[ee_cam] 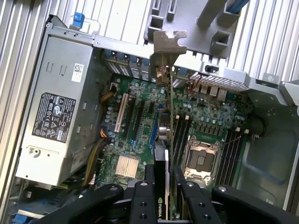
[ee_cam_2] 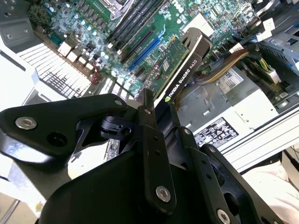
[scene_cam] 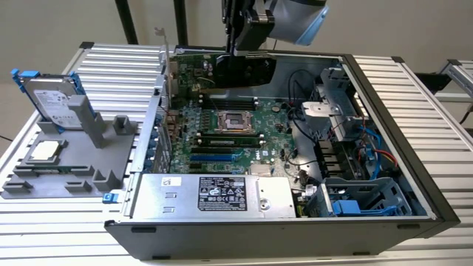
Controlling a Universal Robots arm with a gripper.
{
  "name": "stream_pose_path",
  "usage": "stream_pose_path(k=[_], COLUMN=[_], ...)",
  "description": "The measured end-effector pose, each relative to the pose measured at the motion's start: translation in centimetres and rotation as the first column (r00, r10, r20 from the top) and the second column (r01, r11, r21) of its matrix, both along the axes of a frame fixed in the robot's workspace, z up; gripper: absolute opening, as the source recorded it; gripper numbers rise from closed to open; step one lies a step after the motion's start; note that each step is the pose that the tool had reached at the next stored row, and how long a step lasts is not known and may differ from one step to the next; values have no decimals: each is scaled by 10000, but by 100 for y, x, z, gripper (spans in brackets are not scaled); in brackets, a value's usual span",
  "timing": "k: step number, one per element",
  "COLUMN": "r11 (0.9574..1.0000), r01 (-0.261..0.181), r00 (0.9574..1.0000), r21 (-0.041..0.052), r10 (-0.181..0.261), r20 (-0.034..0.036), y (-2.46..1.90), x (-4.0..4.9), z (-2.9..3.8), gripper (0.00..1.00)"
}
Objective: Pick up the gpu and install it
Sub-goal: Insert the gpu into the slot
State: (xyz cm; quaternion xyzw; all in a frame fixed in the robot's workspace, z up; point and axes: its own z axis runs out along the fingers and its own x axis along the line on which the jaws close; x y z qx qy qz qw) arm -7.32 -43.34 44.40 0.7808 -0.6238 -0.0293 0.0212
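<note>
Second wrist view is sitting right on top of the action: the gripper [ee_cam_2: 161, 109] is clamping its black fingers [ee_cam_2: 148, 121] onto the top edge of the gpu [ee_cam_2: 180, 70], so the pincer is closed narrow around the card. The card is hanging edge-on below the fingers, black cooler side facing the power supply [ee_cam_2: 224, 109], with the green motherboard [ee_cam_2: 93, 42] spreading out underneath it.

First wrist view is looking straight down the same card: the gpu [ee_cam: 164, 140] is running away from the gripper [ee_cam: 163, 179] as a thin line, its silver bracket [ee_cam: 164, 51] standing at the far end by the rear wall of the case. It's hovering over the expansion slots [ee_cam: 140, 116], between the power supply [ee_cam: 60, 107] and the CPU socket [ee_cam: 201, 161].

Further back, in the exterior view, the gpu [scene_cam: 240, 69] is hanging under the gripper [scene_cam: 247, 52] above the far part of the open computer case [scene_cam: 414, 166]. Off to the exterior view's left, a hard drive [scene_cam: 55, 102] is standing in a grey holder [scene_cam: 81, 172], with a small square chip [scene_cam: 46, 151] lying just in front of it.
</note>
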Motion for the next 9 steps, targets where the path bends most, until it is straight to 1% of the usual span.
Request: stream_pose_path(k=[9], r11=[10000], r01=[31], r00=[10000], r21=[11], r10=[-31], r20=[27], y=[0], x=[0], z=[-7], gripper=[0])
